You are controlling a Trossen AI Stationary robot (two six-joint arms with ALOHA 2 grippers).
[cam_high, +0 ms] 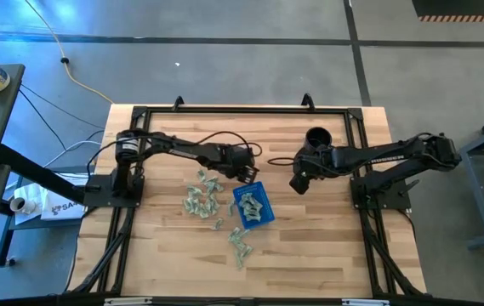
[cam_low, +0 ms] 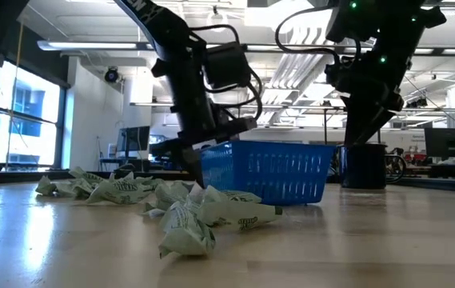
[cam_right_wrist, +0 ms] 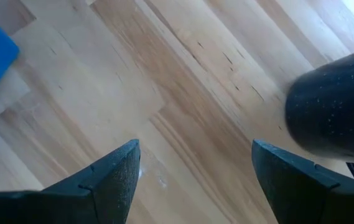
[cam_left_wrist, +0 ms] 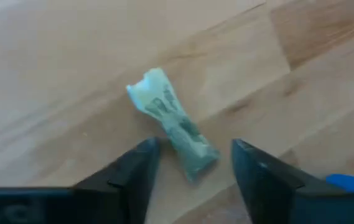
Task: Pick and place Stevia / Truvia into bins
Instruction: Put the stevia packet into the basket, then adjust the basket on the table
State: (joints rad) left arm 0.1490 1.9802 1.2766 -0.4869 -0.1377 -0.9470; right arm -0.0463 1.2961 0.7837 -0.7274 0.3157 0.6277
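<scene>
Seen from above, a wooden table carries a small blue tray near its middle, with a few pale green sweetener packets inside. More packets lie scattered on the wood toward the table's left and front. The left end effector hangs just behind the tray, fingers spread around one crumpled packet, not clamped. The right end effector hovers released over bare wood beside a black mug toward the back edge.
</scene>
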